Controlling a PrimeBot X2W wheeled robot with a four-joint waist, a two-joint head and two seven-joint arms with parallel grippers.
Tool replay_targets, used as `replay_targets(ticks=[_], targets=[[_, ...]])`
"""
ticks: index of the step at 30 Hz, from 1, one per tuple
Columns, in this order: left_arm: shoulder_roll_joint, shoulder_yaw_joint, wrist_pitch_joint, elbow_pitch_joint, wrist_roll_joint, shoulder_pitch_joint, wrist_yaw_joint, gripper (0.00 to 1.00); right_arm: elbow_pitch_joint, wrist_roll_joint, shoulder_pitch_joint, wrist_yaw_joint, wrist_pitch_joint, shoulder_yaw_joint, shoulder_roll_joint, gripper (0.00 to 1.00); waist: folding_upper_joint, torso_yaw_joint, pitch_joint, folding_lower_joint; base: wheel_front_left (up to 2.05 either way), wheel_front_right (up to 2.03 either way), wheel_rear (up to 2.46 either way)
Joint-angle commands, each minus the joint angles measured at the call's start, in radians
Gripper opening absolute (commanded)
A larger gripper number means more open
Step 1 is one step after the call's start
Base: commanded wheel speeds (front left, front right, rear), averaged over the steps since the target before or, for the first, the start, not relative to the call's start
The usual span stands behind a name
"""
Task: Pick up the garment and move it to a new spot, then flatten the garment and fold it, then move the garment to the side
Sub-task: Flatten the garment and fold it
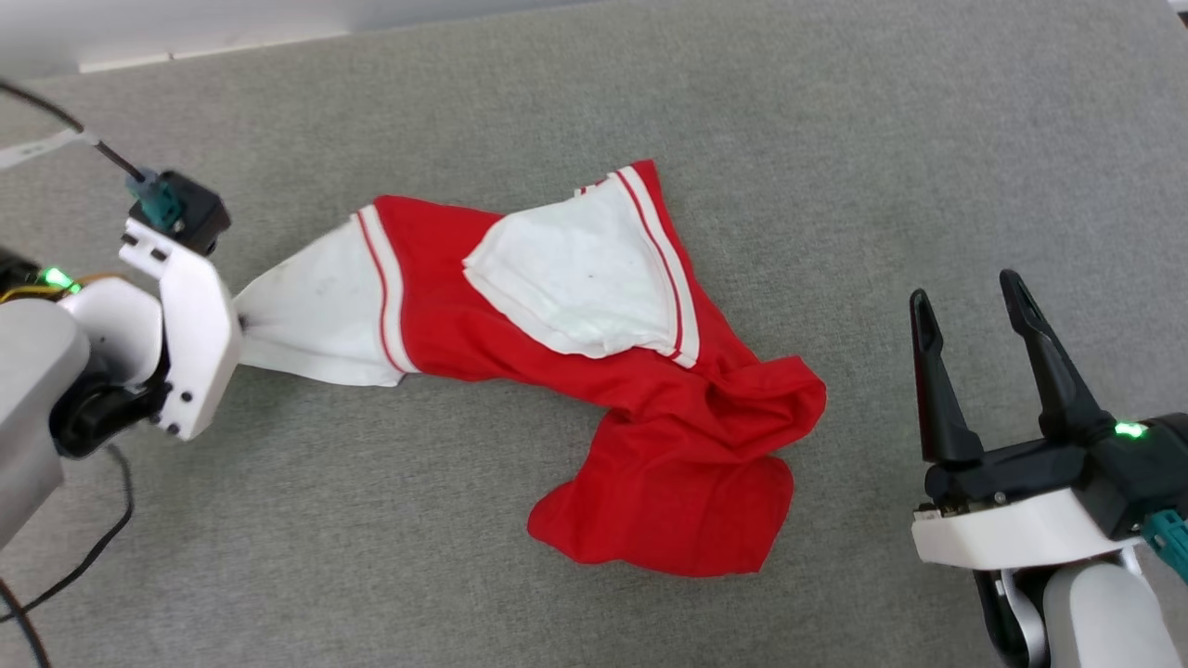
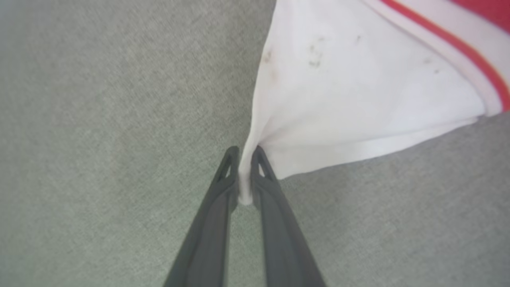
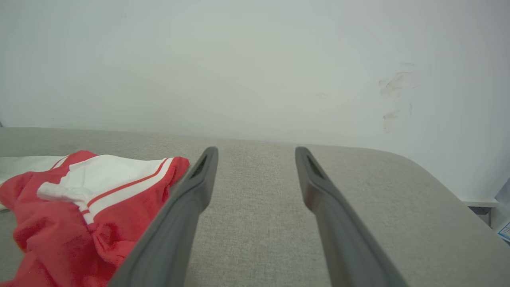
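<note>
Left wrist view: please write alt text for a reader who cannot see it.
The left claw pinches the garment by a white, red-striped corner that fans toward the upper right over a grey surface.

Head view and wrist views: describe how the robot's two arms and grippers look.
The left gripper and right gripper each have two long, dark grey tapering fingers with a triangular cut-out near the tip. White shells cover black wrist housings; forearms are pale grey. A green light glows on each wrist. A teal connector with a thin black cable sits on the left wrist.
</note>
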Motion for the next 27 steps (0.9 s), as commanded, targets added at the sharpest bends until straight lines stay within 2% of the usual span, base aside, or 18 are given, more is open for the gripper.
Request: replay_targets(ticks=[1,5,9,10,11,14,18,20,21,23,27], targets=[[-0.01,0.021,-0.067,-0.009,0.018,0.007,0.018,1.0,-0.007,-0.012,-0.022,-0.001,-0.002,-0.001,0.002,1.0,-0.0001,0.015,-0.022,0.0,0.0,0.0,0.0],[-0.025,0.064,-0.287,-0.05,0.07,0.038,0.08,1.0,-0.026,-0.059,-0.074,-0.001,-0.002,-0.007,0.002,1.0,-0.0001,0.039,-0.056,0.0,0.0,0.0,0.0],[-0.034,0.109,-0.508,-0.104,0.122,0.091,0.192,1.0,-0.041,-0.115,-0.157,-0.001,-0.002,-0.001,0.002,1.0,-0.0001,0.063,-0.084,0.0,0.0,0.0,0.0],[-0.034,0.109,-0.508,-0.104,0.122,0.091,0.192,1.0,-0.041,-0.115,-0.157,-0.001,-0.002,-0.001,0.002,1.0,-0.0001,0.063,-0.084,0.0,0.0,0.0,0.0],[-0.036,0.13,-0.606,-0.134,0.137,0.13,0.257,1.0,-0.035,-0.135,-0.207,-0.001,-0.002,0.015,-0.004,1.0,-0.0001,0.074,-0.095,0.0,0.0,0.0,0.0],[-0.035,0.174,-0.721,-0.18,0.14,0.198,0.361,1.0,-0.003,-0.141,-0.271,-0.001,-0.002,0.064,-0.047,1.0,-0.0001,0.086,-0.11,0.0,0.0,0.0,0.0],[-0.041,0.263,-0.767,-0.265,0.155,0.314,0.505,1.0,0.087,-0.122,-0.362,-0.001,-0.002,0.164,-0.131,1.0,-0.0001,0.1,-0.131,0.0,0.0,0.0,0.0],[-0.058,0.344,-0.769,-0.327,0.194,0.372,0.566,1.0,0.17,-0.087,-0.399,-0.001,0.0,0.228,-0.173,1.0,-0.0001,0.107,-0.138,0.0,0.0,0.0,0.0],[-0.058,0.344,-0.769,-0.327,0.194,0.372,0.566,1.0,0.17,-0.087,-0.399,-0.001,0.0,0.228,-0.173,1.0,-0.0001,0.107,-0.138,0.0,0.0,0.0,0.0],[-0.073,0.43,-0.769,-0.383,0.248,0.46,0.621,1.0,0.237,-0.038,-0.467,-0.001,0.048,0.31,-0.225,1.0,-0.0001,0.114,-0.144,0.0,0.0,0.0,0.0],[-0.126,0.588,-0.767,-0.473,0.361,0.621,0.689,1.0,0.298,0.126,-0.589,-0.001,0.208,0.504,-0.325,1.0,-0.0001,0.127,-0.149,0.0,0.0,0.0,0.0]])
